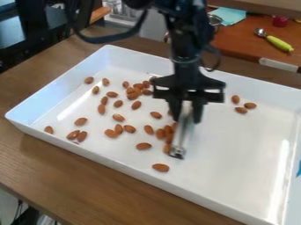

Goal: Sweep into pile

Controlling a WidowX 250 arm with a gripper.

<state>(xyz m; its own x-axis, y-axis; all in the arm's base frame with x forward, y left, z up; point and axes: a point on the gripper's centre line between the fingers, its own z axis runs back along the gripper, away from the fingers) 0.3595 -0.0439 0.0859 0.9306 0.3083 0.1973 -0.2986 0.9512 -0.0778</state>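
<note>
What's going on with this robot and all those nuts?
A black two-finger gripper holds a narrow, shiny, metal-looking tool down in a large white rectangular tray, its lower end beside a cluster of brown almonds. Many more lie scattered toward picture left, and three sit apart at right, so there is no single pile.

Brown, oval almonds [144,146] lie loose across the left and middle of the white tray [117,164], some clumped; 3 sit apart at right. The slim, silvery sweeping tool [183,132] stands nearly upright in the end effector [187,116], lower end beside almonds.
</note>
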